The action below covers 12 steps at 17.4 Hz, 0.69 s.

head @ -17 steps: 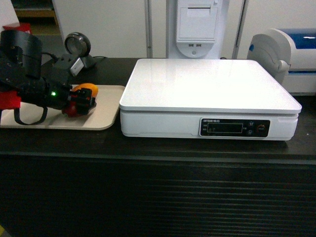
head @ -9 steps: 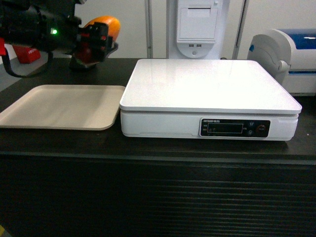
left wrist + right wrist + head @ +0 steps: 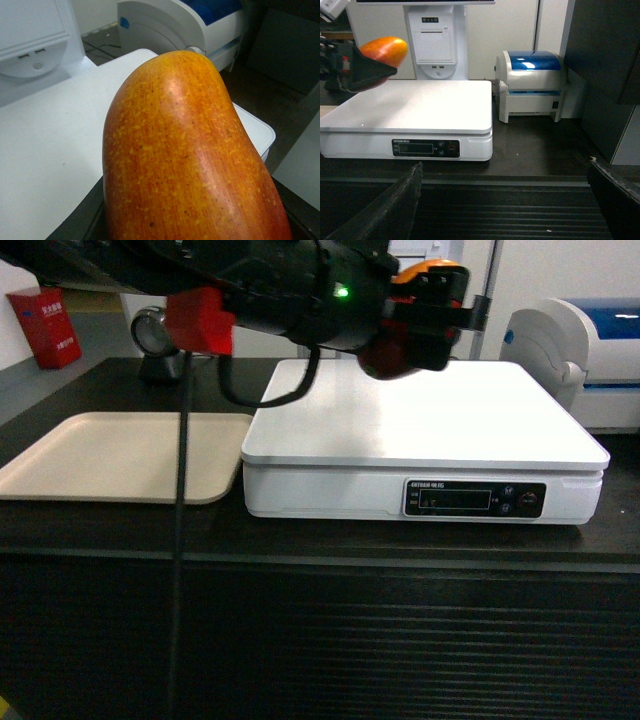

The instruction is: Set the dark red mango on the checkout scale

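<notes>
One claw (image 3: pixel 432 320) grips the mango (image 3: pixel 425 315) in the air, with the scale (image 3: pixel 420 410) below it.
Released from this height, the rounded fruit could likely roll off the smooth plate onto the checkout (image 3: pixel 320 630).
</notes>
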Tool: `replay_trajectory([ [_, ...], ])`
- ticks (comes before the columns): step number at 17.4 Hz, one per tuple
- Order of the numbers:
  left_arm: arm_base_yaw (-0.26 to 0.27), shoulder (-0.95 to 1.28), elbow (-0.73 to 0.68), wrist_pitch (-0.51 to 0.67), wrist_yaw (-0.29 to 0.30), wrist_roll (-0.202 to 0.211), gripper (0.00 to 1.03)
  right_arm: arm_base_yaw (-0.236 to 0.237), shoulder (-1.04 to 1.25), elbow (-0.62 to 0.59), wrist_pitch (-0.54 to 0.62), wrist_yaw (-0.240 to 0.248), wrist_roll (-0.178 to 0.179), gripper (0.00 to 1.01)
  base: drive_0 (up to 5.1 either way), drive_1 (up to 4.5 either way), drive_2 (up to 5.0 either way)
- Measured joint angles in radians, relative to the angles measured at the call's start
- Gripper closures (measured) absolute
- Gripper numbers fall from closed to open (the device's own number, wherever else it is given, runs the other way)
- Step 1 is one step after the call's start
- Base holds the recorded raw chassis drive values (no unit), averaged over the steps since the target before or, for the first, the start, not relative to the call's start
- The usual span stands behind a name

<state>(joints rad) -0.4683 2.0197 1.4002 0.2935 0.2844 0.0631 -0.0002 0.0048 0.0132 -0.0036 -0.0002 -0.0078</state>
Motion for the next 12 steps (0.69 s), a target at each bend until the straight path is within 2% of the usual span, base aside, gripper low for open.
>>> replay_trajectory([
  [2, -0.026, 0.076, 0.077, -0.043, -0.026, -0.035, 0.4, 0.0, 0.0, 0.0, 0.0, 0.0, 0.0, 0.03, 0.0, 0.0, 0.0],
  [5, -0.036, 0.204, 0.229, -0.141, -0.089, -0.117, 0.4, 0.0, 0.0, 0.0, 0.0, 0.0, 0.0, 0.03, 0.0, 0.0, 0.0],
  [10, -0.072, 0.345, 0.479, -0.299, -0.141, -0.25, 0.4, 0.0, 0.0, 0.0, 0.0, 0.0, 0.0, 0.03, 0.0, 0.0, 0.0],
  [12, -0.087, 0.446, 0.663, -0.445, -0.2, -0.352, 0.41, 0.0, 0.0, 0.0, 0.0, 0.0, 0.0, 0.03, 0.0, 0.0, 0.0],
])
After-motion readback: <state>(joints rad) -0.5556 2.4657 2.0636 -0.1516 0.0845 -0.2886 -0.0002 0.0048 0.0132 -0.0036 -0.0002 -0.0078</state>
